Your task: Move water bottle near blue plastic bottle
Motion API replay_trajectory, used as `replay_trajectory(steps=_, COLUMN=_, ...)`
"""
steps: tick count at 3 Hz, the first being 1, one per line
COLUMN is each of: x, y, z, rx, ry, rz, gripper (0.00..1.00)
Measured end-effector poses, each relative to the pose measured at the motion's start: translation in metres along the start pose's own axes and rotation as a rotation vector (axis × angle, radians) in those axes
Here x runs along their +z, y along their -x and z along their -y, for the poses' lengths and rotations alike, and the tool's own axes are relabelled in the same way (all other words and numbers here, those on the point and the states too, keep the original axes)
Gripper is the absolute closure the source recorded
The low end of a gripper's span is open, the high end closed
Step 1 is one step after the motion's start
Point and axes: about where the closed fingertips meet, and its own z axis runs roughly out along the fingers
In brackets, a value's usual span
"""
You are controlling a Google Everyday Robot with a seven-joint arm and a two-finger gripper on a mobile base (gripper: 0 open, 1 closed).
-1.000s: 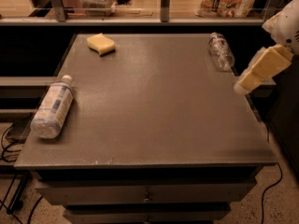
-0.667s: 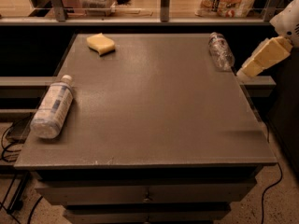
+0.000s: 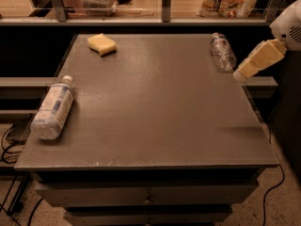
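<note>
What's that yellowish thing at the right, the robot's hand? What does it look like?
Yes. The gripper, at the right edge beside the table, is a pale yellow, blocky wedge narrowing toward its tip. It joins a rounded white arm shell. No cables or markings show.

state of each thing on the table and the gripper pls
water bottle, lying on its side at the far right edge
blue plastic bottle, lying on its side at the left edge, cap on
sponge, flat, far left
gripper, in the air right of the water bottle, apart from it
</note>
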Motion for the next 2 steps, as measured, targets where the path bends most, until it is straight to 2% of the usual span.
replay_trajectory(steps=1, x=0.035, y=0.004, z=0.015, rx=0.130, ry=0.006, rz=0.057, gripper=0.00)
replay_trajectory(steps=2, x=0.084, y=0.007, z=0.046, rx=0.291, ry=-0.022, rz=0.138, gripper=0.00)
